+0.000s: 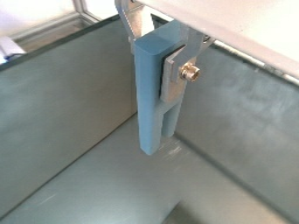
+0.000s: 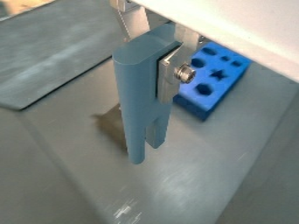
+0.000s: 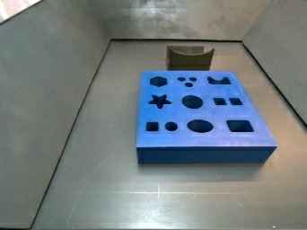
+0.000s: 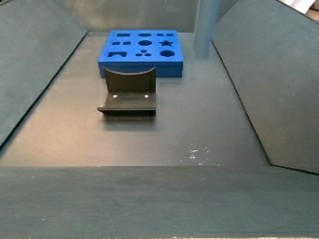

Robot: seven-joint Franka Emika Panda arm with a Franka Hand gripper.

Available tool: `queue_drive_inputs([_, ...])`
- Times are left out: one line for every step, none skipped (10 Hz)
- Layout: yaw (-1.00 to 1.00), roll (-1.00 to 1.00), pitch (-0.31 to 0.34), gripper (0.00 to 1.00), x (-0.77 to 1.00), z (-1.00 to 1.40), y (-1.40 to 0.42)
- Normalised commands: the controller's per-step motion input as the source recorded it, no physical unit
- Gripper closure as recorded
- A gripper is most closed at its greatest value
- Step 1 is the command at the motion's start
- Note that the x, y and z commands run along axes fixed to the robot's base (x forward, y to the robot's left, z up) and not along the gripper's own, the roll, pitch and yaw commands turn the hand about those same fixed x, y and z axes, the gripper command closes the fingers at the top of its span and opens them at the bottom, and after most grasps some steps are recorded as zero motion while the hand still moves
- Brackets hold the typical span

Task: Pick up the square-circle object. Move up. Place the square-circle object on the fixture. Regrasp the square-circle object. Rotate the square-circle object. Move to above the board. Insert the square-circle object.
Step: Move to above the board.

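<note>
Wrist views both show the square-circle object (image 1: 156,96) hanging straight down, long axis vertical, lower end clear of the grey floor (image 1: 70,166) — the gripper (image 1: 176,68) is clamped on its upper part, one silver finger (image 2: 173,74) pressed against its side. Board (image 3: 198,117) sits flat, holes empty, and the fixture (image 4: 129,97) notch is empty too.

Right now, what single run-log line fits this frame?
gripper: shut on square-circle object, held upright above floor | fixture: empty | board: holes unfilled | stage: carrying peg
</note>
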Motion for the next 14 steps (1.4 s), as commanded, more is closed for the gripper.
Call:
queue_drive_inputs([-0.04, 0.0, 0.278, 1.0, 0.09, 0.12, -1.0])
queue_drive_inputs([-0.03, -0.02, 0.223, 1.0, 0.09, 0.12, -1.0])
queue_drive_inputs([0.0, -0.01, 0.119, 1.0, 0.09, 0.12, -1.0])
queue_drive_inputs([0.01, -0.01, 0.091, 1.0, 0.09, 0.13, -1.0])
queue_drive_inputs([0.01, -0.03, 0.058, 1.0, 0.09, 0.13, -1.0])
queue_drive_inputs([0.01, -0.02, 0.053, 1.0, 0.09, 0.13, -1.0])
queue_drive_inputs([0.01, -0.01, 0.051, 1.0, 0.1, 0.13, -1.0])
queue_drive_inputs([0.01, -0.02, 0.056, 1.0, 0.1, 0.14, -1.0])
queue_drive_inputs([0.0, -0.01, 0.079, 1.0, 0.11, 0.14, -1.0])
queue_drive_inputs([0.01, -0.01, 0.091, 1.0, 0.12, 0.14, -1.0])
queue_drive_inputs([0.01, 0.01, 0.116, 1.0, 0.14, 0.15, -1.0])
queue_drive_inputs([0.01, 0.0, 0.131, 1.0, 0.17, 0.15, -1.0])
queue_drive_inputs([0.0, 0.01, 0.139, 1.0, 0.19, 0.14, -0.92])
queue_drive_inputs([0.01, 0.02, 0.141, 1.0, 0.17, 0.12, -0.73])
